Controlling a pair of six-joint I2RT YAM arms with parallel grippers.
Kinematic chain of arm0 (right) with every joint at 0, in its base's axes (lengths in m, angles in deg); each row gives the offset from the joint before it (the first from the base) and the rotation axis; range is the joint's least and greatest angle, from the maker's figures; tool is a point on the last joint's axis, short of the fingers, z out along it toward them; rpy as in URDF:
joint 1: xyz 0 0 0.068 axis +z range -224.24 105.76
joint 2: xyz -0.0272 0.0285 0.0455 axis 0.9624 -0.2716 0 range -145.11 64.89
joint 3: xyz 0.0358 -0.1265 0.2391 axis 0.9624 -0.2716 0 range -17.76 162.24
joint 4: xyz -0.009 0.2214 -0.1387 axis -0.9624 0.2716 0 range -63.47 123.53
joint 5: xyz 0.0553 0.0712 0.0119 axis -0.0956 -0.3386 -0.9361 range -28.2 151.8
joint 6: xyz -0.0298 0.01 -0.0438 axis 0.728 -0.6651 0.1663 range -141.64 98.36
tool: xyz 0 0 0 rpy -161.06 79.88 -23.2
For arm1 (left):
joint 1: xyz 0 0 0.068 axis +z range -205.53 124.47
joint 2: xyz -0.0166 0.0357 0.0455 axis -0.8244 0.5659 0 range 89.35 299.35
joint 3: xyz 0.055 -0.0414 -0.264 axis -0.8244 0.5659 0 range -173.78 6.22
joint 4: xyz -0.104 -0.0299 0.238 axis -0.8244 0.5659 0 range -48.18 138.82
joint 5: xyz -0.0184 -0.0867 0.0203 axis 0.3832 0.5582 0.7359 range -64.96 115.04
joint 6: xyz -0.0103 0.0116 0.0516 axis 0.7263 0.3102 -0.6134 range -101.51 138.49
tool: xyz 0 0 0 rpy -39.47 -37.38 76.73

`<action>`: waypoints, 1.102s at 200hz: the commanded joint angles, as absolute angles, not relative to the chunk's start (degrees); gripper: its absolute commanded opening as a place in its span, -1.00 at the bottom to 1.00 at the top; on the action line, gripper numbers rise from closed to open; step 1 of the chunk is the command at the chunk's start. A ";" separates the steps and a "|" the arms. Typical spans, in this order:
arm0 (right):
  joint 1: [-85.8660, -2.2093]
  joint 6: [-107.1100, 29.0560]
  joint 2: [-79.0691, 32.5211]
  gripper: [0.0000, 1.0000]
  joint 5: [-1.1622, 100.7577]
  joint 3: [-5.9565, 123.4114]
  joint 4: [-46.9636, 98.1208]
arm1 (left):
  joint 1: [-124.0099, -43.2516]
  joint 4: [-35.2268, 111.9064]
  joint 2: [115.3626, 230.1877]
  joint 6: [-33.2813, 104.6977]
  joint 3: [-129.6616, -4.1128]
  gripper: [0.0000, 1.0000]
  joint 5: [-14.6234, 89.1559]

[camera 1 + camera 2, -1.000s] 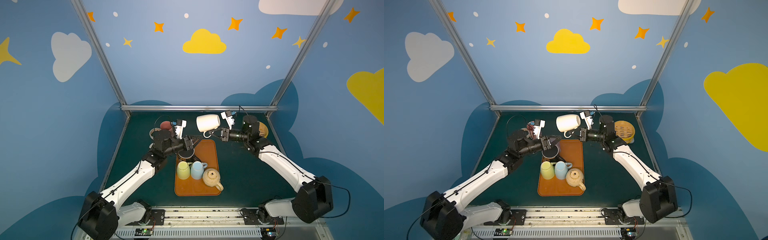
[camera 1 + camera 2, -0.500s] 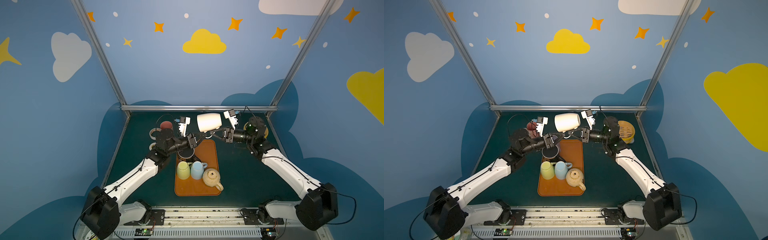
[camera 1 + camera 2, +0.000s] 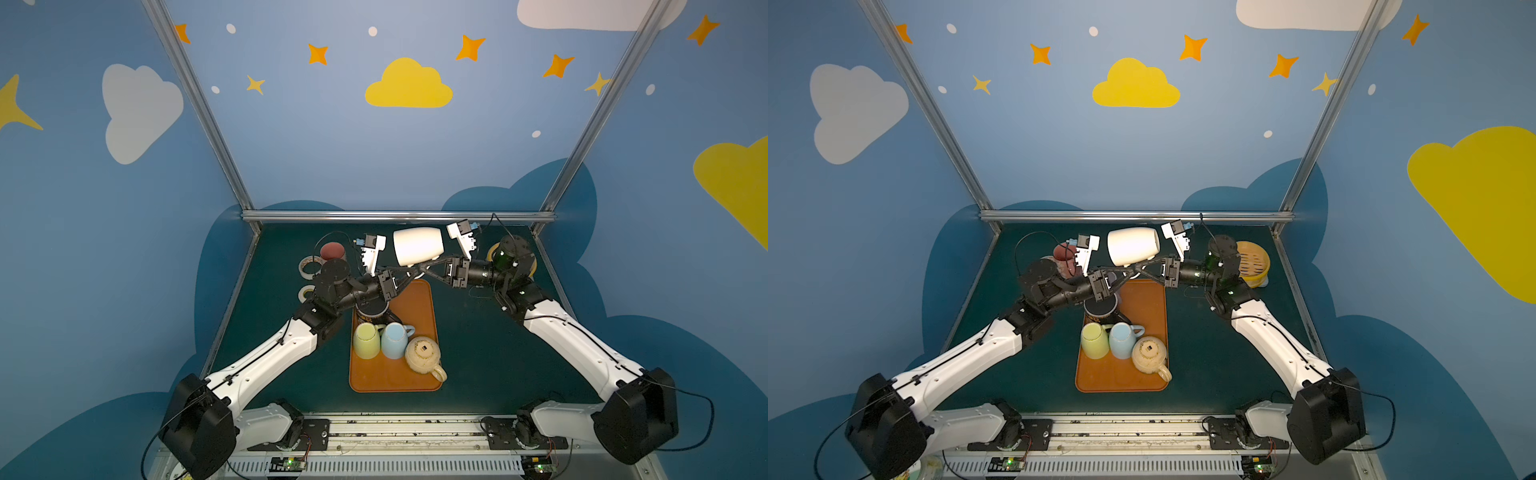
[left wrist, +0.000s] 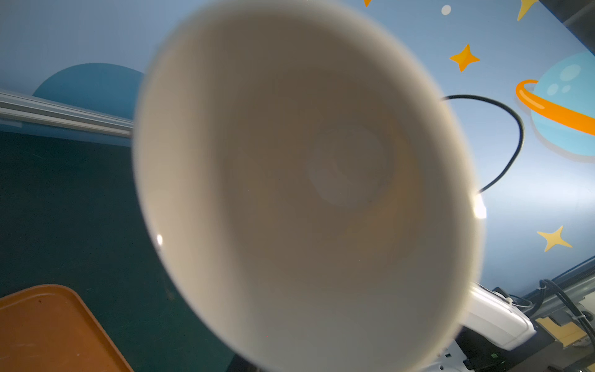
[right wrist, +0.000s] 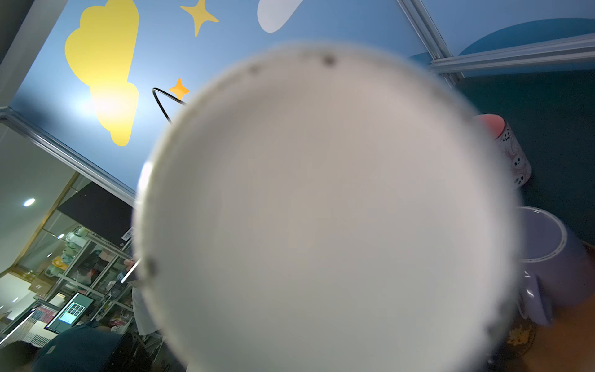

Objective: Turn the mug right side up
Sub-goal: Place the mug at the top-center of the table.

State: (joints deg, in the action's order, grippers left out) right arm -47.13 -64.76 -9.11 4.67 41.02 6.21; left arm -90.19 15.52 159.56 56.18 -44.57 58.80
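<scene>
A white mug [image 3: 417, 245] [image 3: 1133, 246] hangs on its side in the air above the far end of the orange tray [image 3: 419, 299]. Its mouth [image 4: 306, 180] faces the left wrist camera and its base [image 5: 322, 209] faces the right one. My right gripper [image 3: 423, 270] [image 3: 1145, 268] is shut on the handle under the mug. My left gripper [image 3: 404, 273] [image 3: 1130, 273] reaches in from the opposite side, its fingers meeting the same handle and crossing the right fingers. The mug hides both sets of jaws in the wrist views, so the left jaws' gap does not show.
On the tray stand a yellow-green mug [image 3: 366, 340], a light blue mug [image 3: 395, 340], a beige teapot [image 3: 424, 355] and a dark mug [image 3: 371, 309] under my left wrist. A reddish cup [image 3: 332, 251] and tape rolls [image 3: 309, 266] sit far left, a yellow basket [image 3: 1252, 262] far right.
My left gripper has risen and moved right, up to the mug's handle. The right gripper still holds the mug in about the same place.
</scene>
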 commanded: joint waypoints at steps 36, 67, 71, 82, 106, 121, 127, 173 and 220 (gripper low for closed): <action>-46.26 -64.80 -7.05 -1.00 3.61 41.22 0.59 | -91.12 14.04 157.05 53.82 -46.74 -0.47 58.22; -46.01 -64.75 -7.40 -1.00 3.35 40.90 0.44 | -91.07 14.05 156.17 53.50 -46.63 -0.50 57.95; -45.90 -64.79 -7.49 -1.00 3.27 40.81 0.36 | -91.16 14.04 156.10 53.54 -46.66 -0.51 57.98; -45.66 -64.80 -7.79 -1.00 3.17 40.68 0.09 | -91.08 13.68 155.93 53.49 -46.68 -0.52 58.14; -45.16 -64.63 -8.36 -1.00 3.08 40.66 -0.01 | -91.27 13.35 155.81 53.47 -46.55 -0.59 58.12; -44.98 -64.53 -8.74 -1.00 3.09 40.68 0.05 | -91.55 13.29 155.72 53.30 -46.56 -0.71 57.95; -44.94 -64.45 -8.83 -1.00 3.09 40.68 0.07 | -91.61 13.41 155.62 53.13 -46.50 -0.76 57.71; -44.96 -62.75 -9.22 -1.00 3.99 40.68 2.12 | -92.16 13.69 154.35 51.98 -45.29 -0.92 55.25; -45.49 -61.19 -10.27 -0.24 5.41 40.38 4.20 | -92.18 11.45 151.83 51.24 -41.13 -0.93 49.27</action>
